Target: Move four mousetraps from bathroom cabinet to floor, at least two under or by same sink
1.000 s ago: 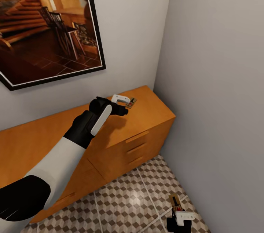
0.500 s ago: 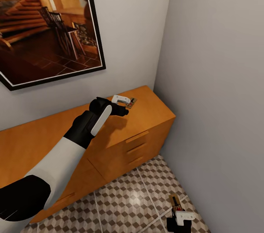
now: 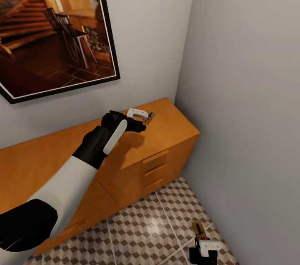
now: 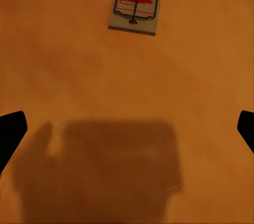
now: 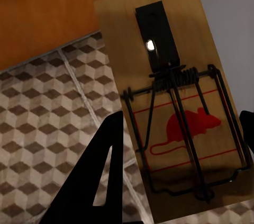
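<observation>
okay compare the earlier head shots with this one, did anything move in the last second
Nothing visibly changed. The left gripper still hovers over the cabinet top, open, short of the mousetrap there. The right gripper still holds the other mousetrap low above the bathroom floor.

Two plain pale grey walls (image 3: 246, 69) are meeting in a corner — a large black-framed picture of a wooden interior (image 3: 54, 27) is hanging on the left one.

Orange-brown cabinet (image 3: 158, 140), brown-beige cube-patterned floor (image 3: 146, 231), tan mousetrap (image 5: 174, 107) with red mouse mark, seemingly black wire.
</observation>
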Robot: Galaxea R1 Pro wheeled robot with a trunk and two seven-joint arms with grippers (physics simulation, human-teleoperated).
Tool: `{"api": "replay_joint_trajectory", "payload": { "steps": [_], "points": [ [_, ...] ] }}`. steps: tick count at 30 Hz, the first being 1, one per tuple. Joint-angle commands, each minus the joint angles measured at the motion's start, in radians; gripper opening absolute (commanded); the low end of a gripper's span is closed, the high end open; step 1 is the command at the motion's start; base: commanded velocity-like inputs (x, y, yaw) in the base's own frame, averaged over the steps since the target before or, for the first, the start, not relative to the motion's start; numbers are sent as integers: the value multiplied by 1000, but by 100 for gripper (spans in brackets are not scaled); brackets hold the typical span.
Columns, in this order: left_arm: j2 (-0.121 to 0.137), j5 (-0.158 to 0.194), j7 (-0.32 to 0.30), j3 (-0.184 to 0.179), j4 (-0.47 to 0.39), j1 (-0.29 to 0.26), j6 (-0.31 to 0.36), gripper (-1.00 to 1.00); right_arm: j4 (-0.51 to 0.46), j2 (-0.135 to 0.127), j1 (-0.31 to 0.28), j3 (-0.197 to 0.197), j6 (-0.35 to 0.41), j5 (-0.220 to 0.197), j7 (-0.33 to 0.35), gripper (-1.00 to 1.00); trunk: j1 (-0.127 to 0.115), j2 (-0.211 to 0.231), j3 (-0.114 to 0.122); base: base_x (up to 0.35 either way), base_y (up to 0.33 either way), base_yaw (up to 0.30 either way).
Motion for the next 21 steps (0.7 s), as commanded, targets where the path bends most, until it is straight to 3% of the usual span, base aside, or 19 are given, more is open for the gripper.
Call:
{"api": "replay_joint_trajectory", "payload": {
  "steps": [1, 9, 14, 21],
  "points": [
    [0, 10, 10, -1, 1, -1, 3, 100, 1, 0, -1, 9, -2, -5, -6, -100, 1, -2, -2, 173, 0, 0],
    [0, 10, 10, -4, 10, -1, 3, 100, 1, 1, -1, 9, -2, -5, -6, -100, 1, -2, -2, 242, 0, 0],
    [0, 10, 10, -27, 18, -1, 2, 100, 1, 1, -1, 9, -2, -5, -6, -100, 1, -2, -2, 251, 0, 0],
    [-1, 10, 10, -41, 35, -1, 0, 100, 1, 1, -1, 9, -2, -5, -6, -100, 1, -2, -2, 88, 0, 0]
  ]
}}
